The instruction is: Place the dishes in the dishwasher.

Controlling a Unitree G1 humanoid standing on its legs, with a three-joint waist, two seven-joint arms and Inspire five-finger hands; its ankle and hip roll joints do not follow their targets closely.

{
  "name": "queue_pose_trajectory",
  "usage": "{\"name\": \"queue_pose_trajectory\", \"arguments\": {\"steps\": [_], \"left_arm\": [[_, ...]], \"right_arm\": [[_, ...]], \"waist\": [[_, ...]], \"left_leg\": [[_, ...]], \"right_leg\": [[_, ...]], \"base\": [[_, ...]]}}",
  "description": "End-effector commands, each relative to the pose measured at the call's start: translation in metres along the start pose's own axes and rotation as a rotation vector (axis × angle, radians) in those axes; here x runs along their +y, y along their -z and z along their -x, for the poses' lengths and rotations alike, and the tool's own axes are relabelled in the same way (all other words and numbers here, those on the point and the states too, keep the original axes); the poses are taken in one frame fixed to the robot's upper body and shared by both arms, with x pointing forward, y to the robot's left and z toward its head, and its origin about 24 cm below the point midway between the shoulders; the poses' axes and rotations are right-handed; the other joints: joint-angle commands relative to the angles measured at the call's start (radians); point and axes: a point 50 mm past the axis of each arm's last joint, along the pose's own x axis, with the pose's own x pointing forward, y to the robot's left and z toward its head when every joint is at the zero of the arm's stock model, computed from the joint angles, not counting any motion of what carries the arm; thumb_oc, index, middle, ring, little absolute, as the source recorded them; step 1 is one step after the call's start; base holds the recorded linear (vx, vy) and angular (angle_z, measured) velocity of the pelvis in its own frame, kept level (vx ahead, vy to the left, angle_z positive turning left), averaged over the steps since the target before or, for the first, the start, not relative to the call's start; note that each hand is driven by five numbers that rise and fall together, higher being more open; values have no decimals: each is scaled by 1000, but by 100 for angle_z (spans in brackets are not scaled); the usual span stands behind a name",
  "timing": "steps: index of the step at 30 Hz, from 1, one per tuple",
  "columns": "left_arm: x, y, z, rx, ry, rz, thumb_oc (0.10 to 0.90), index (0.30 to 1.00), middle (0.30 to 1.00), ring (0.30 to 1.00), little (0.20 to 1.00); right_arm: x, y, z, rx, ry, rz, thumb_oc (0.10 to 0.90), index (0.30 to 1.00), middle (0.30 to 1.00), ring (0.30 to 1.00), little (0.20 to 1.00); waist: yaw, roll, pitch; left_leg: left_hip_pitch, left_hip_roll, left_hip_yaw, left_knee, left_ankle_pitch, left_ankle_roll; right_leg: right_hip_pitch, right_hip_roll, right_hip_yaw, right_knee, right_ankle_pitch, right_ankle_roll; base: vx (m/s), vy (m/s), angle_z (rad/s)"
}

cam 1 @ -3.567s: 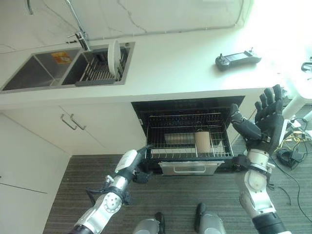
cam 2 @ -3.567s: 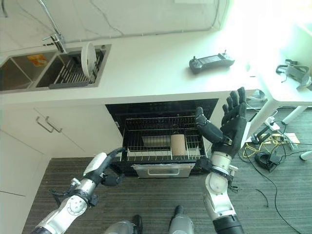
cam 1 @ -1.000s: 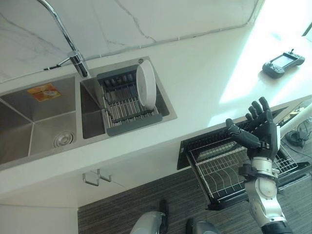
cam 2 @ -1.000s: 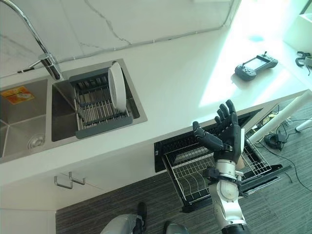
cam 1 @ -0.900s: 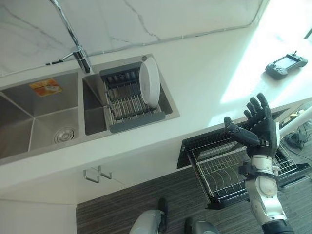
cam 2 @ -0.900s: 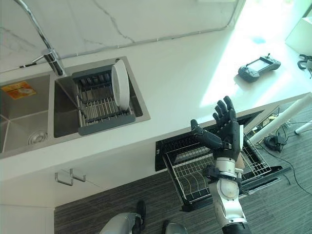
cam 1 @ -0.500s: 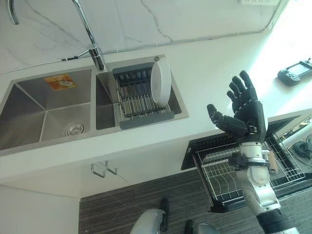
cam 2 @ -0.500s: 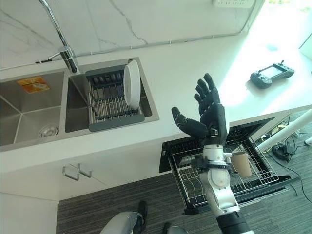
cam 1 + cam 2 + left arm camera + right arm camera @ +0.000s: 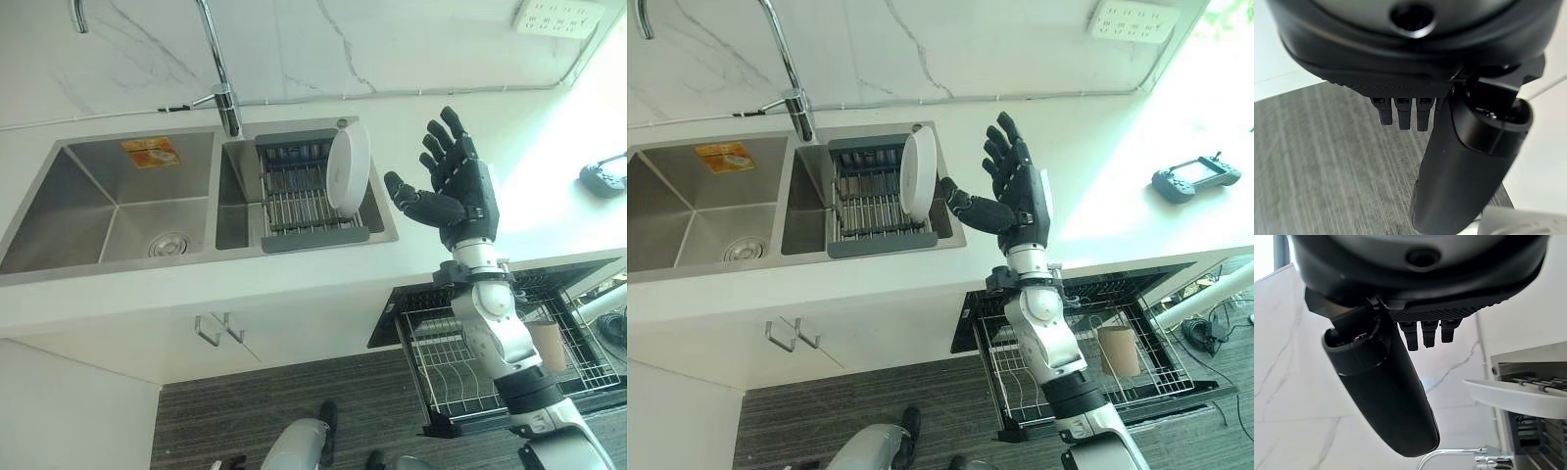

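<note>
A white stone-look counter [image 9: 470, 117] holds a two-basin steel sink [image 9: 108, 201]. In its right basin, a grey slatted drying rack [image 9: 299, 196] carries one round white plate [image 9: 348, 172] standing on edge. Below the counter, a dishwasher's wire rack [image 9: 1087, 367] is pulled out, with a tan cylindrical cup [image 9: 1114, 351] inside. The right hand [image 9: 456, 186] is raised just beside the plate, fingers straight and spread, touching nothing. The left hand [image 9: 1449, 147] hangs over striped grey floor [image 9: 1317, 161], fingers relaxed, empty.
</note>
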Motion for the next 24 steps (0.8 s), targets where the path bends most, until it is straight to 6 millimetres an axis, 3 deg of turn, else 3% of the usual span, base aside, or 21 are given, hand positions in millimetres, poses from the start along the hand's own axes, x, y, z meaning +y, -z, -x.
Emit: {"name": "queue_pose_trajectory", "arguments": {"steps": [1, 5, 11, 18, 24], "left_arm": [[18, -6, -2, -42, -83, -44, 800, 900, 900, 900, 900], [38, -52, -5, -170, -142, 13, 800, 900, 900, 900, 900], [19, -101, 4, -378, -27, -11, 800, 900, 900, 900, 900], [7, -101, 6, -400, 31, -100, 800, 900, 900, 900, 900], [0, -84, 4, -346, 69, -221, 800, 900, 900, 900, 900]], "right_arm": [[16, -50, -25, -232, -36, -87, 800, 900, 900, 900, 900], [24, -44, -32, -208, -6, -81, 800, 900, 900, 900, 900], [24, -47, -45, -194, 6, -103, 800, 900, 900, 900, 900], [21, -49, -53, -190, 25, -87, 800, 900, 900, 900, 900], [25, -59, -61, -229, 19, -94, 800, 900, 900, 900, 900]], "waist": [[-3, 4, -15], [-7, 14, 15], [4, 27, 55], [18, 23, 80], [30, 22, 87]], "left_leg": [[48, 32, -32, 23, -183, -38], [37, 32, -37, 23, -173, -36], [15, 30, -62, 23, -155, -40], [4, 32, -67, 23, -147, -43], [2, 35, -62, 23, -148, -46]], "right_leg": [[-35, -14, -67, -33, 28, 44], [-48, -15, -56, -33, 39, 43], [-64, -15, -44, -33, 49, 39], [-68, -21, -56, -33, 53, 39], [-64, -28, -71, -33, 52, 41]], "base": [[51, 54, 4], [21, 40, 2], [-20, -4, 1], [-33, -22, 5], [-17, -5, 3]]}}
